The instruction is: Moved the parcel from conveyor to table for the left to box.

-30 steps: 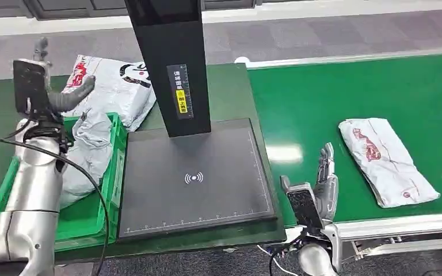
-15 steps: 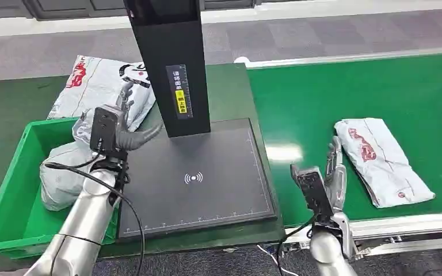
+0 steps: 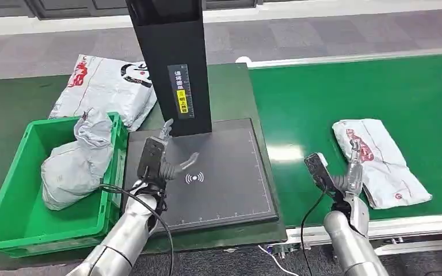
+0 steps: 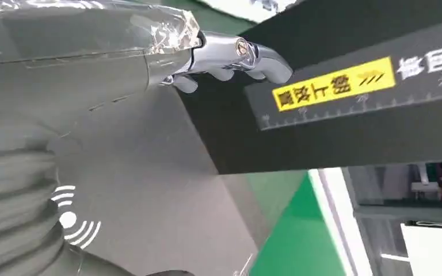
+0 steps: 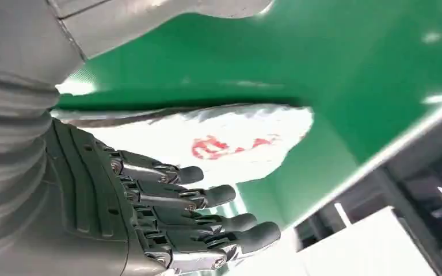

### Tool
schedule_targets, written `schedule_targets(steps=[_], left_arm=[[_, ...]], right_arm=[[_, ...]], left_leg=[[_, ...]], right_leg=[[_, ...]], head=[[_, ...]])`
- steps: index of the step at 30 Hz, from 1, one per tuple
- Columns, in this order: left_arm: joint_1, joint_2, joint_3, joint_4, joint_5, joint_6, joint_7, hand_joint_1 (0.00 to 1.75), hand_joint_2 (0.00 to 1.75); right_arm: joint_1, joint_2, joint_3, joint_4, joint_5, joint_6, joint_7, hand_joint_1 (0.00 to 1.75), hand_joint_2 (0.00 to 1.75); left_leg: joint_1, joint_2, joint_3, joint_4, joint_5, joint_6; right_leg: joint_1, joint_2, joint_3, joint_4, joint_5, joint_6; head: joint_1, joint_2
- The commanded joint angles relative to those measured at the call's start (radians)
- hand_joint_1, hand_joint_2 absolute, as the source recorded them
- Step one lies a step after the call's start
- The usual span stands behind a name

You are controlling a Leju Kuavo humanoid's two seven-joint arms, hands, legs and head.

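Bin (image 3: 11,230): green, far left on the table; one crumpled grey bag (image 3: 75,164) lies inside, and a flat bag (image 3: 106,86) rests on the table beyond it.
Left hand (image 3: 164,164): has swung from over the bin to above the black pad (image 3: 224,184), fingers spread, holding nothing; it seems to be waiting to receive.
Post (image 3: 170,63): black column at the pad's far edge, just beyond the left hand; room is tight there, the near pad open.
Right hand (image 3: 345,178): has closed in on the parcel (image 3: 380,161), fingers apart, empty, at its left edge; no grasp yet.
Parcel: flat on the green belt (image 3: 322,92), near its near rail (image 3: 403,224), slightly further left than a second ago.
Room: bare belt lies between parcel and pad.
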Motion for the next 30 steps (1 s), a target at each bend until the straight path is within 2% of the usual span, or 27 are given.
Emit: schedule_targets(steps=[1, 4, 8, 15, 18, 23, 25, 27, 28, 30], left_arm=[[-0.008, 0.009, -0.037, 0.090, -0.026, 0.015, -0.011, 0.00, 1.75], [-0.009, 0.015, -0.020, 0.093, -0.021, 0.009, -0.020, 0.00, 1.75], [0.005, 0.023, -0.003, 0.084, -0.016, 0.011, -0.027, 0.00, 1.75], [0.007, 0.024, -0.002, 0.082, -0.016, 0.010, -0.028, 0.00, 1.75], [0.026, 0.026, 0.012, 0.062, -0.016, 0.014, -0.024, 0.00, 1.75], [0.056, 0.036, 0.031, 0.041, -0.022, 0.006, -0.027, 0.00, 1.75], [0.068, 0.040, 0.039, 0.029, -0.022, -0.001, -0.029, 0.00, 1.75], [0.071, 0.040, 0.046, 0.025, -0.024, -0.003, -0.030, 0.00, 1.75], [0.075, 0.043, 0.050, 0.019, -0.025, -0.010, -0.031, 0.00, 1.75], [0.076, 0.045, 0.051, 0.017, -0.025, -0.014, -0.031, 0.00, 1.75]], right_arm=[[-0.143, -0.073, -0.192, 0.327, 0.382, -0.007, 0.223, 0.00, 1.75], [-0.162, -0.098, -0.189, 0.402, 0.493, -0.007, 0.327, 0.00, 1.75], [-0.177, -0.124, -0.167, 0.464, 0.596, 0.065, 0.449, 0.00, 1.75], [-0.176, -0.125, -0.168, 0.463, 0.596, 0.065, 0.449, 0.00, 1.75], [-0.180, -0.141, -0.177, 0.482, 0.628, 0.166, 0.508, 0.00, 1.75], [-0.159, -0.166, -0.215, 0.479, 0.636, 0.219, 0.520, 0.00, 1.75], [-0.166, -0.182, -0.212, 0.496, 0.670, 0.328, 0.564, 0.00, 1.75], [-0.174, -0.191, -0.224, 0.496, 0.666, 0.387, 0.543, 0.00, 1.75], [-0.191, -0.196, -0.251, 0.514, 0.637, 0.470, 0.500, 0.00, 1.75], [-0.197, -0.203, -0.263, 0.512, 0.622, 0.497, 0.481, 0.00, 1.75]], left_leg=[[-0.001, -0.002, 0.005, -0.002, 0.000, 0.001], [-0.001, -0.001, 0.002, -0.001, 0.000, 0.001], [0.000, 0.000, 0.005, -0.003, 0.000, 0.001], [-0.001, 0.001, 0.003, -0.002, -0.001, 0.001], [-0.001, 0.000, 0.002, -0.001, 0.000, 0.001], [0.000, 0.000, 0.004, -0.002, -0.001, 0.001], [0.000, 0.000, 0.004, -0.002, -0.001, 0.001], [-0.001, 0.000, 0.002, -0.001, -0.001, 0.001], [-0.001, 0.000, 0.003, -0.002, -0.001, 0.001], [-0.001, 0.000, 0.002, -0.001, -0.001, 0.002]], right_leg=[[0.000, -0.002, 0.005, -0.003, -0.001, 0.001], [0.000, -0.001, 0.003, -0.002, 0.000, 0.001], [0.000, 0.000, 0.006, -0.004, 0.000, 0.001], [0.000, 0.001, 0.003, -0.001, -0.001, 0.000], [-0.001, 0.000, 0.002, -0.001, 0.000, 0.000], [0.000, 0.000, 0.005, -0.002, -0.001, 0.001], [0.000, 0.000, 0.005, -0.002, -0.001, 0.001], [0.000, 0.000, 0.002, -0.001, -0.001, 0.000], [-0.001, 0.000, 0.004, -0.001, -0.001, 0.001], [0.000, -0.001, 0.003, -0.001, -0.001, 0.001]], head=[[0.000, 0.000], [0.000, 0.000], [0.000, 0.000], [0.000, 0.000], [0.000, 0.000], [0.000, 0.000], [0.000, 0.000], [0.000, 0.000], [0.000, 0.000], [0.000, 0.000]])
